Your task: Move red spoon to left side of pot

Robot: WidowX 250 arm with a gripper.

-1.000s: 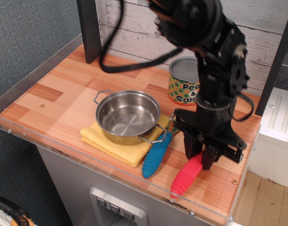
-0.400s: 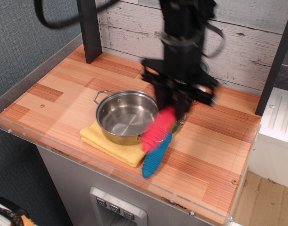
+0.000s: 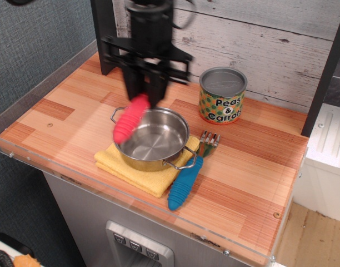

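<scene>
My gripper (image 3: 145, 94) is shut on the red spoon (image 3: 129, 120) and holds it in the air over the left rim of the pot (image 3: 151, 139). Only the thick red handle shows, tilted down to the left; the metal bowl is hidden between the fingers. The shallow steel pot is empty and sits on a yellow cloth (image 3: 138, 168) near the table's front edge.
A blue-handled fork (image 3: 188, 178) lies right of the pot. A "Peas & Carrots" tin can (image 3: 223, 95) stands at the back right. A black post (image 3: 106, 36) stands at the back left. Bare wooden table (image 3: 64, 114) lies left of the pot.
My gripper has lifted the red spoon from the front right of the table and carried it left across the pot to its left rim.
</scene>
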